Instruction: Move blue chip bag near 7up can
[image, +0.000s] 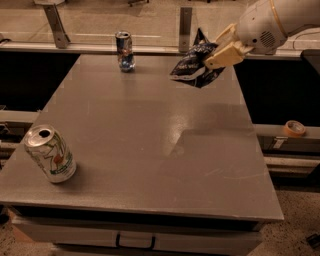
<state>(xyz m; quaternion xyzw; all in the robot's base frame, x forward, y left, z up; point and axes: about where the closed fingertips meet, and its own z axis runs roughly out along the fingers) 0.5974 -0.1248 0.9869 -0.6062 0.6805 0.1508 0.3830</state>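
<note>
The blue chip bag (194, 65), dark navy foil with white lettering, hangs in the air above the table's far right part. My gripper (220, 50) is shut on its right side, with the white arm reaching in from the upper right. The 7up can (50, 154), white-silver with green and red markings and an open silver top, stands upright near the table's front left corner, far from the bag.
A slim blue and silver can (124, 51) stands at the far edge of the grey table (150, 145). A glass rail with metal posts (185, 27) runs behind the table. A roll of tape (294, 128) lies on a ledge to the right.
</note>
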